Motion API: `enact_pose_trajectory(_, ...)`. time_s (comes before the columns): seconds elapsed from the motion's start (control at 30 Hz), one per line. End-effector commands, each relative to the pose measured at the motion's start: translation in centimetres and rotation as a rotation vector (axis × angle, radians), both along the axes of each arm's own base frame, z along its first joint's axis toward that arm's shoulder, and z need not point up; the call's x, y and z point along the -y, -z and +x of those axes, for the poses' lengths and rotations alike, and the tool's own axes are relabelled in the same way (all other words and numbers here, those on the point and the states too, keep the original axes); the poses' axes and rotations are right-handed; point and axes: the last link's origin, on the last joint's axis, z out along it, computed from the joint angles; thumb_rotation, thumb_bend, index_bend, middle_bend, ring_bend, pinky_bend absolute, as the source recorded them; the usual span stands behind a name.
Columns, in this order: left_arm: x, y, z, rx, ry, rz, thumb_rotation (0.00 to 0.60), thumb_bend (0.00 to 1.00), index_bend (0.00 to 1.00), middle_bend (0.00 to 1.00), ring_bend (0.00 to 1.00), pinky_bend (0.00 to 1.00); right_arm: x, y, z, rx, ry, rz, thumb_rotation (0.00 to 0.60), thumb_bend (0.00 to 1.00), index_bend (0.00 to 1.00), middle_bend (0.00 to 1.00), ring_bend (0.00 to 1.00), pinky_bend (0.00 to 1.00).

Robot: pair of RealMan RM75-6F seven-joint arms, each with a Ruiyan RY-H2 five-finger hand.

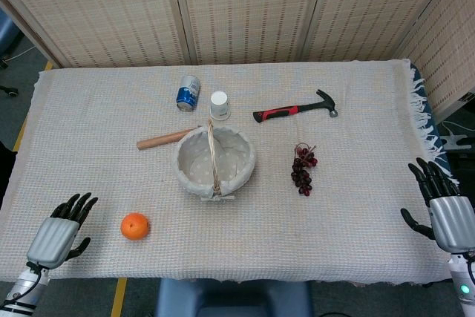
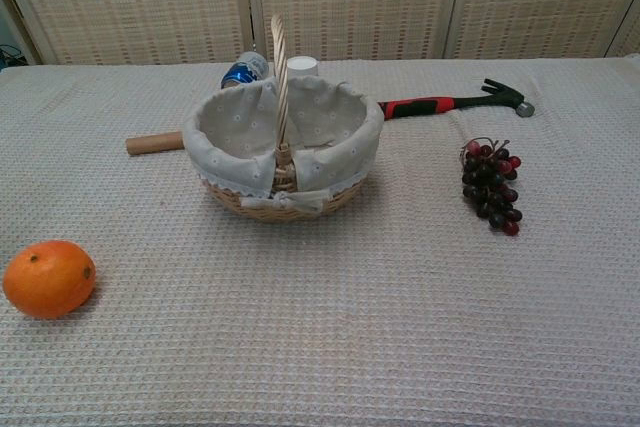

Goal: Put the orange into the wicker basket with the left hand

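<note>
The orange (image 1: 134, 226) (image 2: 48, 278) lies on the cloth near the table's front left. My left hand (image 1: 61, 230) hovers open just to its left, apart from it, fingers spread and holding nothing. The wicker basket (image 1: 246, 159) (image 2: 366, 147), lined with pale cloth and with an upright handle, stands mid-table, behind and to the right of the orange. It looks empty inside. My right hand (image 1: 444, 204) hovers open at the front right edge of the table. Neither hand appears in the chest view.
Behind the basket are a wooden rolling pin (image 1: 165, 139), a blue can (image 1: 188, 93) on its side and a white cup (image 1: 219, 105). A red-handled hammer (image 1: 295, 110) lies back right. Dark grapes (image 1: 303, 168) lie right of the basket. Woven screens close off the back.
</note>
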Motion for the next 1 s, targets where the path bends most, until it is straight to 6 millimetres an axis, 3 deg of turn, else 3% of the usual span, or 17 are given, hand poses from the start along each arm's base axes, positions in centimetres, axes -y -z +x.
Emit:
enact_pose_trajectory(0.03, 0.0, 0.0, 0.0, 0.003, -0.001, -0.001, 0.6, 0.31, 0.0, 0.0, 0.0, 0.19, 0.0, 0.1, 0.0, -0.005, 0.002, 0.008, 0.6, 0.19, 0.0, 0.0, 0.0, 0.21)
enact_pose_trajectory(0.43, 0.0, 0.6, 0.7, 0.031, 0.004, -0.039, 0.6, 0.31, 0.0, 0.0, 0.0, 0.19, 0.3, 0.6, 0.1, -0.019, 0.008, 0.026, 0.6, 0.19, 0.0, 0.0, 0.0, 0.21)
enact_pose_trajectory(0.77, -0.2, 3.5, 4.2, 0.092, 0.048, -0.135, 0.6, 0.31, 0.0, 0.0, 0.0, 0.2, 0.3, 0.9, 0.2, -0.023, 0.008, 0.05, 0.6, 0.19, 0.0, 0.0, 0.0, 0.22)
enact_pose_trajectory(1.0, -0.6, 6.2, 4.9, 0.115, 0.041, -0.169, 0.6, 0.31, 0.0, 0.0, 0.0, 0.19, 0.4, 0.5, 0.2, -0.01, 0.013, 0.056, 0.6, 0.19, 0.0, 0.0, 0.0, 0.22)
